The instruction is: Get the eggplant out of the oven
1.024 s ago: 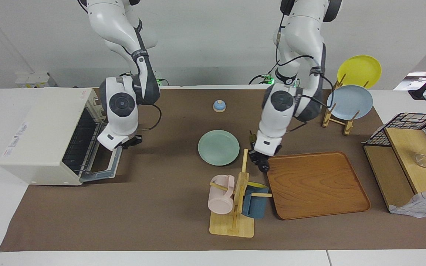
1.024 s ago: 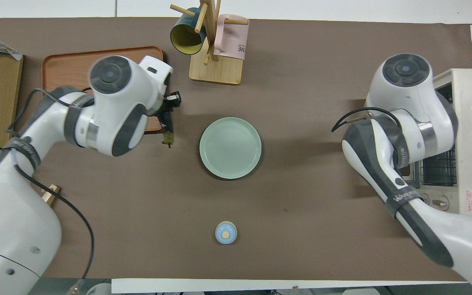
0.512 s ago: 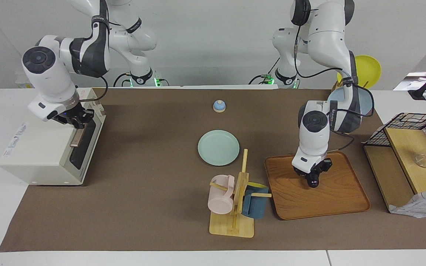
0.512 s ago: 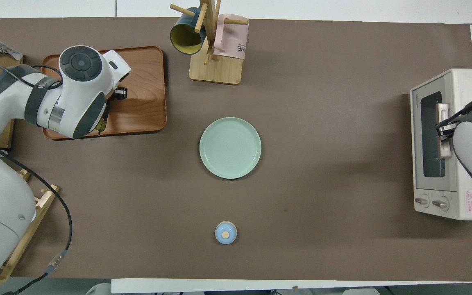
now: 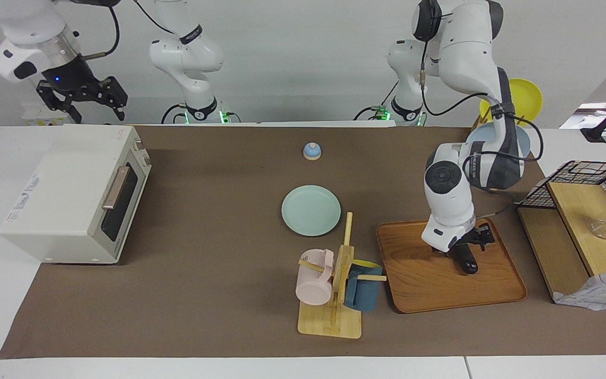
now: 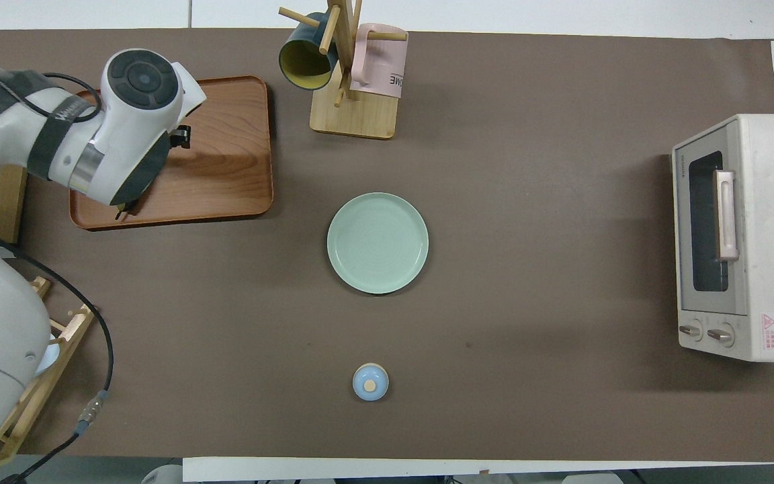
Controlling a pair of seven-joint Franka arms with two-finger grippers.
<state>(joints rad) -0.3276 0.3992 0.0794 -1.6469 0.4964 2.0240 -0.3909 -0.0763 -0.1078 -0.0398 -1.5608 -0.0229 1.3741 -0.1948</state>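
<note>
Above the oven (image 5: 74, 195) our right gripper (image 5: 83, 97) has risen, fingers apart; our left gripper (image 5: 466, 247) now rests one eggplant (image 5: 467, 259) on one tray (image 5: 418, 284), grip unclear.

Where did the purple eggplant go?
The eggplant lies on the wooden tray toward the left arm's end of the table, right under the left end effector, beside the mug rack.

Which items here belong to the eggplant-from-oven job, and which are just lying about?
Job: eggplant on the wooden tray, left gripper over it; oven, door shut; right gripper above it.
Bystanders: green plate, mug rack, bell, plate stand, wire basket.
</note>
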